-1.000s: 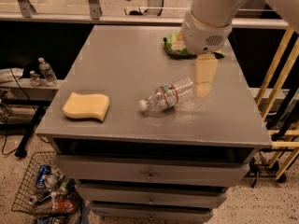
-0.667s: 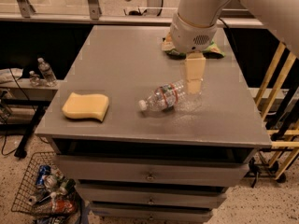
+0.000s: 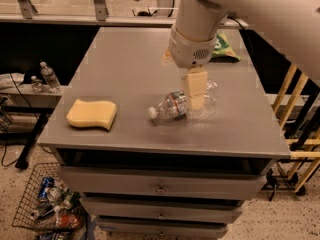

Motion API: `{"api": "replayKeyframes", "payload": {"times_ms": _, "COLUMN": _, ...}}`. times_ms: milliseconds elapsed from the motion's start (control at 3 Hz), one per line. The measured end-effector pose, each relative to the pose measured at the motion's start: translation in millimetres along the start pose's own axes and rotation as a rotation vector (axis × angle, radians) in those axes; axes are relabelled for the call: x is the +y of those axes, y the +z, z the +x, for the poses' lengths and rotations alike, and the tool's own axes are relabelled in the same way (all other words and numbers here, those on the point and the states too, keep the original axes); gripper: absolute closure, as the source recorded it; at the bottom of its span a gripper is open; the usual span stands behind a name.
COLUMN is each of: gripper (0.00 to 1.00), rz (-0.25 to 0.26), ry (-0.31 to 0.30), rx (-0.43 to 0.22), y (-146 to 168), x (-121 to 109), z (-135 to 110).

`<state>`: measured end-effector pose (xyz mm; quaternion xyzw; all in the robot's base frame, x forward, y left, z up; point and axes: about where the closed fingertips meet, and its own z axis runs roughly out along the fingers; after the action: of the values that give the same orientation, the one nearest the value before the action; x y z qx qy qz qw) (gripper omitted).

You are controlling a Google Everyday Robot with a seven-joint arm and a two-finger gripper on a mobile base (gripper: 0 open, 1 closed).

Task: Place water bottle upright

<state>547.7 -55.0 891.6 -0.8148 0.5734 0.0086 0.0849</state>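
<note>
Closest to me, down on the floor at the left, a wire basket (image 3: 30, 204) holds a jumble of cans. To the right of it are the grey drawers (image 3: 160, 188) under the table (image 3: 125, 59), each with a small pull in the middle.

On the tabletop near the front left lies a yellow sponge (image 3: 91, 114), flat and well apart from everything else. To its right, about mid-table, I see the water bottle (image 3: 171, 105) lying on its side. Its white cap (image 3: 152, 113) points left towards the sponge and its clear base points right and slightly away from me.

The gripper (image 3: 196, 103) hangs straight down from the arm's wide white wrist (image 3: 192, 49) and covers the bottle just to the right of the label, between the label and the base. From this angle I see it as one pale block against the plastic, so I cannot tell whether it is open or closed, or whether it touches the bottle at all.

Behind the wrist, towards the far right of the table, a green bag (image 3: 225, 46) pokes out. Off the table at the left, two small clear bottles (image 3: 49, 76) stand together on a low shelf.
</note>
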Motion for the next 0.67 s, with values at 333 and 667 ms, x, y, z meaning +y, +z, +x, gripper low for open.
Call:
{"api": "replayKeyframes", "payload": {"times_ms": 333, "gripper": 0.00, "rz": -0.070, "ry": -0.049, "rx": 0.029, "y": 29.5, "x": 2.1, "z": -10.0}}
{"api": "replayKeyframes", "payload": {"times_ms": 667, "gripper": 0.00, "rz": -0.129, "ry": -0.074, "rx": 0.076, "y": 47.3, "x": 9.9, "z": -9.3}}
